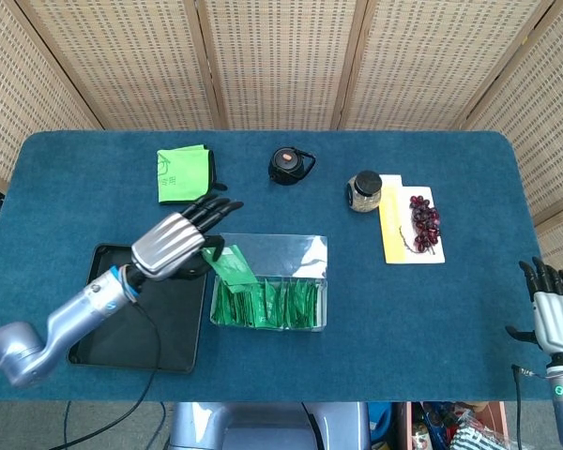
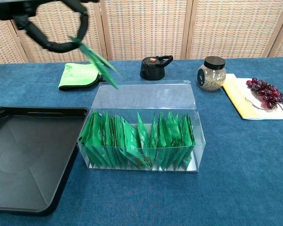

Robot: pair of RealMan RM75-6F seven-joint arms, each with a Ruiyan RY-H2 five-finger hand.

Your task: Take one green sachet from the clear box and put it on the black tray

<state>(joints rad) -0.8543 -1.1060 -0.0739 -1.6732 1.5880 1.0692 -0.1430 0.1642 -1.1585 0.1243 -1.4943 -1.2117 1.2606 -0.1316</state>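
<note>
My left hand point(image 1: 180, 240) hovers over the left end of the clear box point(image 1: 268, 282) and pinches one green sachet point(image 1: 231, 265), lifted above the box. In the chest view the same sachet point(image 2: 97, 61) hangs tilted from the dark fingers point(image 2: 61, 33) at the top left, above the clear box point(image 2: 141, 127). Several green sachets point(image 2: 139, 141) stand upright inside the box. The black tray point(image 1: 141, 319) lies bare just left of the box, also the black tray point(image 2: 28, 155). My right hand point(image 1: 551, 302) hovers at the table's right edge, fingers apart, holding nothing.
A folded green cloth point(image 1: 183, 172) lies at the back left. A black kettle-like lid point(image 1: 289, 165), a glass jar point(image 1: 364, 191) and a yellow-white board with grapes point(image 1: 413, 223) stand along the back right. Wicker screens close off the far side.
</note>
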